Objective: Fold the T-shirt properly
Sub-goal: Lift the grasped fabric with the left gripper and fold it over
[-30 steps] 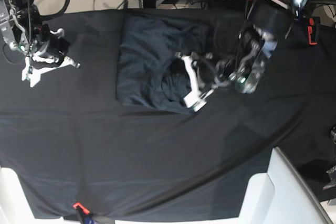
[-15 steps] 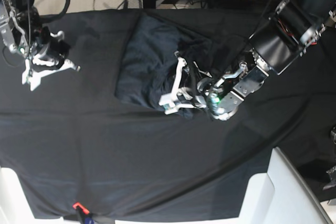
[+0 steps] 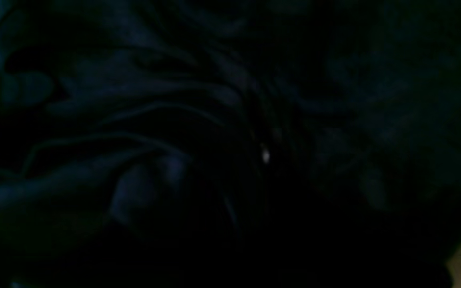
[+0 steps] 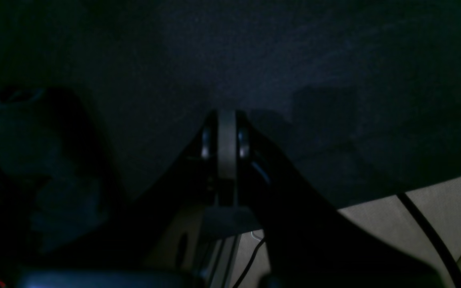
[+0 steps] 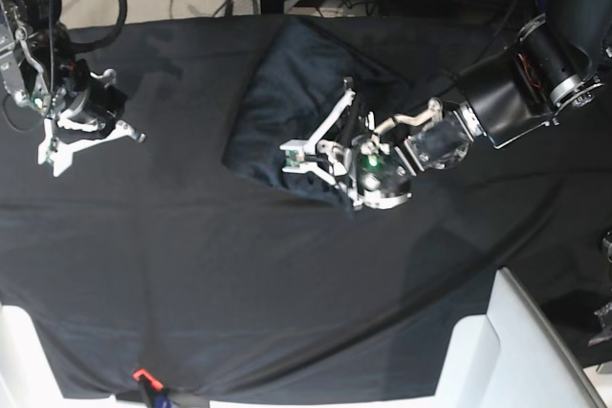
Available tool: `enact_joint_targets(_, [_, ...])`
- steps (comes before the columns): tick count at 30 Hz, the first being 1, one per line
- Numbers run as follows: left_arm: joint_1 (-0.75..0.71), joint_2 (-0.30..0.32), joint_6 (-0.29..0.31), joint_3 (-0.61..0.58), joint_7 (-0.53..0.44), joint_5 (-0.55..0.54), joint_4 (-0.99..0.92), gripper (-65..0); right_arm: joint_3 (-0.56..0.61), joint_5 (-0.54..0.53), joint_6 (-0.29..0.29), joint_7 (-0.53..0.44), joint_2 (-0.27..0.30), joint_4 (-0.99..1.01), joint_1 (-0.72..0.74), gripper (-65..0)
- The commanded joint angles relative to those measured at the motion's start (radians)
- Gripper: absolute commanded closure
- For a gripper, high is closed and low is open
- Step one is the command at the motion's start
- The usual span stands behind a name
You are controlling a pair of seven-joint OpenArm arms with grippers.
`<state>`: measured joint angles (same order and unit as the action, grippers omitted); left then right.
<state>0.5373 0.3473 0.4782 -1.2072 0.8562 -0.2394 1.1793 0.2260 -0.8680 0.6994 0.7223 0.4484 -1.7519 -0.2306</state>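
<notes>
One shirt [image 5: 287,93], two hands, one black cloth-covered bench [image 5: 239,284]. The shirt sits upper middle of the base view, bunched into a rough slanted bundle, nowhere near a clean fold yet. The left hand [image 5: 320,145] is down on its lower right edge, white fingers spread apart in a V over the fabric; can't tell if anything is actually pinched, and its wrist cam just shows dark wrinkles. The right hand [image 5: 81,136] is parked at the far left of the frame, well apart from the shirt, fingers splayed and carrying nothing. My guess for this step: the shirt needs flattening before any folding, so I'd grab only the top layer at an edge or corner, not a wad, and pull it out slowly so the black cloth underneath doesn't drag along. Bringing the right hand over to pin the opposite side would probably help a lot.
</notes>
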Motion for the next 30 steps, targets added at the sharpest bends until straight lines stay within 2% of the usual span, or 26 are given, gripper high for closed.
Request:
enact_joint_targets(1, [0.011,0.02,-0.028,-0.003,0.068,0.147,-0.019,0.0,-0.009,-0.001,-0.001,-0.01,0.011,-0.013,0.012,-0.2])
enact_joint_targets(5, [0.01,-0.017,0.084,0.007,0.065,0.363,-0.046,0.0,-0.01,0.0,-0.001,-0.01,0.011,-0.013,0.012,-0.2])
enact_joint_targets(8, [0.007,-0.064,0.095,0.007,0.005,0.473,-0.112,0.0,-0.01,-0.001,-0.001,-0.01,0.011,-0.013,0.012,-0.2])
enact_joint_targets(10, [0.004,-0.084,0.095,0.007,-0.039,0.507,-0.144,0.0,-0.01,0.0,-0.001,-0.01,0.011,-0.013,0.012,-0.2])
enact_joint_targets(21, [0.002,-0.193,0.095,-0.003,-0.151,0.526,-0.175,0.0,-0.01,0.002,-0.001,-0.01,0.011,0.031,0.012,-0.2])
enact_joint_targets(30, [0.002,-0.239,0.095,-0.013,-0.157,0.527,-0.152,0.0,-0.012,0.002,-0.001,-0.01,0.011,0.043,0.013,-0.2])
